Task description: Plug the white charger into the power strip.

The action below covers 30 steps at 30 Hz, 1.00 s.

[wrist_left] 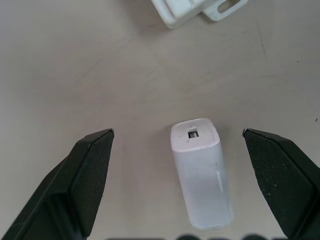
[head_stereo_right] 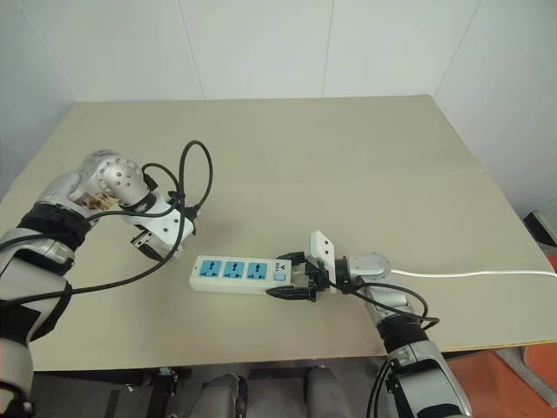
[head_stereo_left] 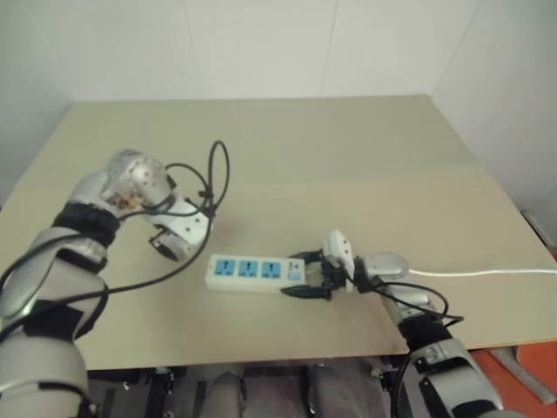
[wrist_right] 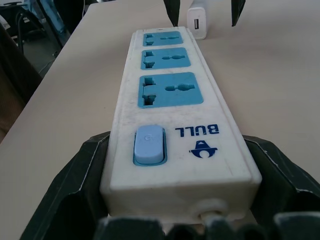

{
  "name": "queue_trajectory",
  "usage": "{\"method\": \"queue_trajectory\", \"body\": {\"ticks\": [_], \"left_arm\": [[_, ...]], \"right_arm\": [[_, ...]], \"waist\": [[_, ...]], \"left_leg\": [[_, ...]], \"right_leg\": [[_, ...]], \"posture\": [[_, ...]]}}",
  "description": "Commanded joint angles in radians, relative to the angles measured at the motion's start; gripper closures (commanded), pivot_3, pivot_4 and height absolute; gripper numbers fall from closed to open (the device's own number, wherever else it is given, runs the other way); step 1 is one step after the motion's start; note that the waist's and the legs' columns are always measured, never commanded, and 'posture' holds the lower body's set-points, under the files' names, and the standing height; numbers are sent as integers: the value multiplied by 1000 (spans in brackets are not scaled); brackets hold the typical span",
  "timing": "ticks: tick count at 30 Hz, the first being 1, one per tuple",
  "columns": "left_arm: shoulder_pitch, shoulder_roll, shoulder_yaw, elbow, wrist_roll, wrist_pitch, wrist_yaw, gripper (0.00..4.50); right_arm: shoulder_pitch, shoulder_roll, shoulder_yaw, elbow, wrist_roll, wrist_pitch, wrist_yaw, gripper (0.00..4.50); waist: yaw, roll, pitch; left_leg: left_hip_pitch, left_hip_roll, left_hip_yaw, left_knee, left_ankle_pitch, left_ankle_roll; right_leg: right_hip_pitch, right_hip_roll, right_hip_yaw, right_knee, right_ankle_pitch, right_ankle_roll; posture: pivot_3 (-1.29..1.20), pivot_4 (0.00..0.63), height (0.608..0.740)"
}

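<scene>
The white charger [wrist_left: 201, 172] lies flat on the tan table [head_stereo_left: 348, 148], directly between the two black fingers [wrist_left: 82, 175] of the left gripper [wrist_left: 178, 134]. The fingers stand spread wide, one on each side of the charger, and neither touches it. The charger's end face, with a small USB port, faces away from the gripper body. The left gripper points steeply down at the table. In the right wrist view the charger [wrist_right: 198, 22] appears just past the far end of the power strip, framed by the two left fingertips.

The power strip [head_stereo_right: 239, 272] lies flat on the table, near the left gripper [head_stereo_right: 150, 246] and toward the right arm from it. Its three blue socket faces point up. The blue button [wrist_right: 148, 145] sits at the end nearest the right gripper, beside the printed "BULL" mark.

The right gripper [head_stereo_right: 291, 277] lies nearly level and points toward the left arm. Its two black fingers [wrist_right: 75, 190] bracket the button end of the strip, one along each long side, and clamp the strip body between them. The thin white cord [head_stereo_right: 470, 274] leaves this same end of the strip, passes the right wrist and runs across the table to its edge on the robot's right.
</scene>
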Motion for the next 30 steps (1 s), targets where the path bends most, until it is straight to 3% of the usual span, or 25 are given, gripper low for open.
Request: {"method": "queue_trajectory", "body": {"ticks": [1, 10, 13, 22, 30], "left_arm": [[2, -2, 26, 0, 24, -10, 3, 0], [10, -24, 30, 21, 63, -17, 21, 0], [10, -25, 31, 23, 79, -21, 31, 561], [5, -25, 36, 37, 90, -34, 20, 3449], [7, -54, 117, -3, -27, 30, -26, 3475]], "right_arm": [[14, 5, -3, -34, 13, 13, -10, 1080], [25, 1, -8, -54, 19, 24, -23, 1080], [30, -1, -9, -59, 19, 28, -26, 1080], [36, -4, -10, -68, 18, 39, -33, 1080], [35, -15, -20, -62, 16, 35, -38, 1080]], "waist": [[0, 0, 0], [1, 0, 0], [2, 0, 0], [3, 0, 0], [4, 0, 0]], "left_leg": [[0, 0, 0, 0, 0, 0], [0, 0, 0, 0, 0, 0], [0, 0, 0, 0, 0, 0], [0, 0, 0, 0, 0, 0], [-1, 0, -1, 0, 0, 0]], "right_leg": [[0, 0, 0, 0, 0, 0], [0, 0, 0, 0, 0, 0], [0, 0, 0, 0, 0, 0], [0, 0, 0, 0, 0, 0], [0, 0, 0, 0, 0, 0]], "posture": [[0, 150, 740], [0, 150, 740], [0, 150, 740], [0, 150, 740], [0, 150, 740]]}}
